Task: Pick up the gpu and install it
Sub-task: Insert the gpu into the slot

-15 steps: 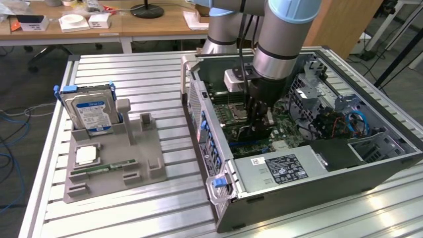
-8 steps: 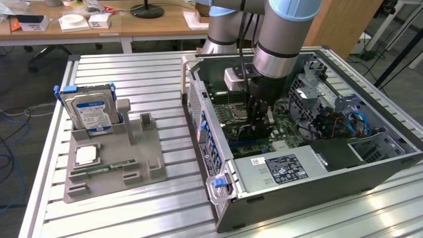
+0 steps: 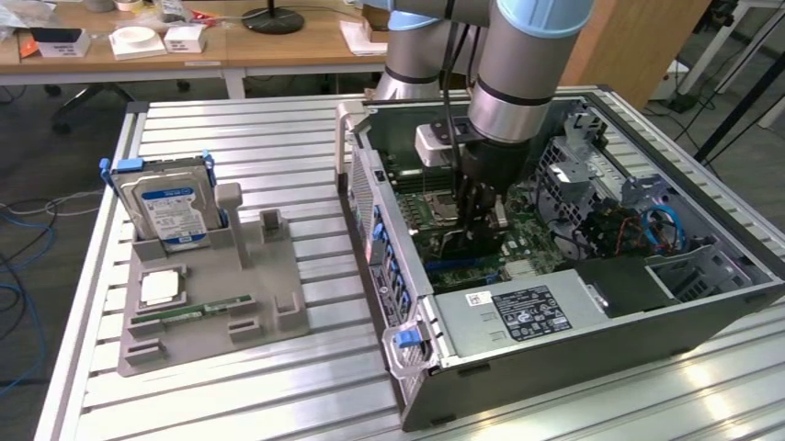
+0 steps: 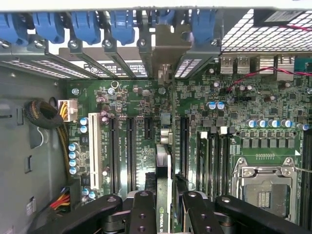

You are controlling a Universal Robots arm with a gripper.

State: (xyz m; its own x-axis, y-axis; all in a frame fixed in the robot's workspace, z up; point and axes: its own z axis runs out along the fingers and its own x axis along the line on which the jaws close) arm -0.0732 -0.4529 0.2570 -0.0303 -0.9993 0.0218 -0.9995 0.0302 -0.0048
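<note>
We see the gpu (image 4: 165, 165) standing on edge over the motherboard (image 4: 126, 97) slots inside the open computer case (image 3: 638, 317), its bracket by the rear slot covers. The gripper (image 4: 165, 207) pinches its top edge, fingers (image 4: 142, 212) narrow.

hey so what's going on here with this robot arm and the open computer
The arm has reached down into the open computer case, and its gripper is shut on the gpu, holding it edge-on over the motherboard slots. On the grey holder beside the case, a hard drive and a memory stick sit untouched.
</note>
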